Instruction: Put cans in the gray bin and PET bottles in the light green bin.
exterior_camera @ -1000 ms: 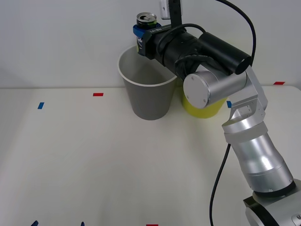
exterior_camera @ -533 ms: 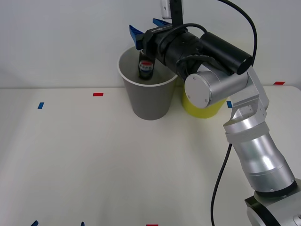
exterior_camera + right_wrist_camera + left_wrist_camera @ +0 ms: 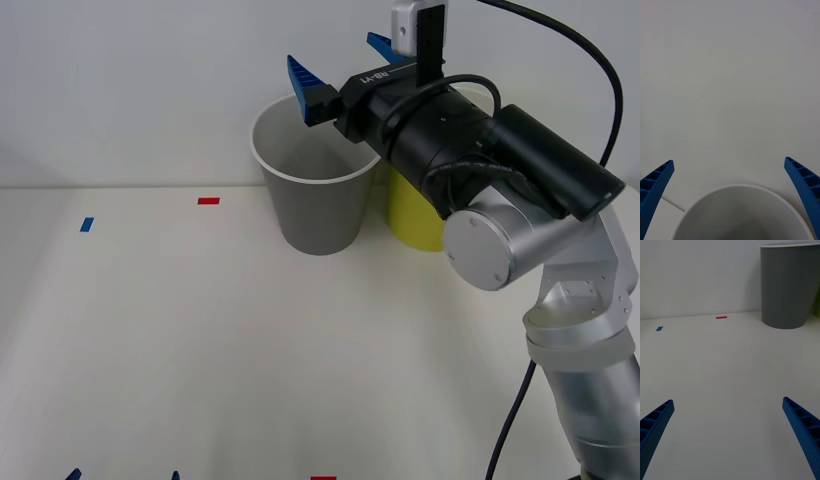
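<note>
The right gripper (image 3: 342, 62) is hovering above the far rim of the gray bin (image 3: 315, 205), its two blue ribbed fingers (image 3: 303, 78) spread wide apart and gripping nothing. In the right wrist view those fingers (image 3: 655, 185) are sitting at the two lower corners with the white rim and pale inside of the gray bin (image 3: 741, 187) showing between them, and a plain white wall is rising behind. The right arm (image 3: 500, 190) is reaching in from the right side of the front view, its black forearm and silver joint crossing in front of the light green bin (image 3: 412, 215), which is standing just beside the gray bin on its right and is partly hidden. Both bins are standing upright on the white table (image 3: 250, 350) near its far edge. The can cannot be seen in any of the current pictures, and the visible part of the gray bin's inside does not let me tell whether it is lying in there. The left gripper (image 3: 728, 435) is waiting low over the near part of the table, its blue fingers (image 3: 801, 423) held wide apart with nothing between them; their tips (image 3: 175, 476) are just peeking over the bottom edge of the front view. From the left wrist view, the gray bin (image 3: 790, 285) is standing well apart from that gripper. A small red tape mark (image 3: 208, 201) and a blue tape mark (image 3: 86, 225) are lying on the table to the left of the gray bin.
</note>
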You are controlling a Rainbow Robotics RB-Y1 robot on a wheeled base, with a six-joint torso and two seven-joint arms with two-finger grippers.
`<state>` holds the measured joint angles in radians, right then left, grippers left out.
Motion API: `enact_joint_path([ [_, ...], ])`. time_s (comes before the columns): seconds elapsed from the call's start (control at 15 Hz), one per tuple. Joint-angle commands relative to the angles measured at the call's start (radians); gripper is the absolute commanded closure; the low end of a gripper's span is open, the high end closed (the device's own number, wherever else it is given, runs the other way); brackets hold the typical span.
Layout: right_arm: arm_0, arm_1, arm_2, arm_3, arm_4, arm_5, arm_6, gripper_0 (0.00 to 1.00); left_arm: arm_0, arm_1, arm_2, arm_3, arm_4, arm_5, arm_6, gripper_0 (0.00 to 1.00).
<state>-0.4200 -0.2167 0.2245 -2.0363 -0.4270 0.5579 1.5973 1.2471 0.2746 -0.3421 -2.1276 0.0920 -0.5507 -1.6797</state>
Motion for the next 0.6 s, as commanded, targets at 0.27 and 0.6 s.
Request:
enact_joint_path([
  [0.27,0.343,-0.133,-0.013,-0.243,-0.006,-0.102,-0.04,0.0,0.0,0.0,0.0,0.0,0.0,0.0,0.0,0.0],
  [0.6,0.584,-0.237,-0.054,-0.392,-0.009,-0.112,-0.059,0.0,0.0,0.0,0.0,0.0,0.0,0.0,0.0,0.0],
])
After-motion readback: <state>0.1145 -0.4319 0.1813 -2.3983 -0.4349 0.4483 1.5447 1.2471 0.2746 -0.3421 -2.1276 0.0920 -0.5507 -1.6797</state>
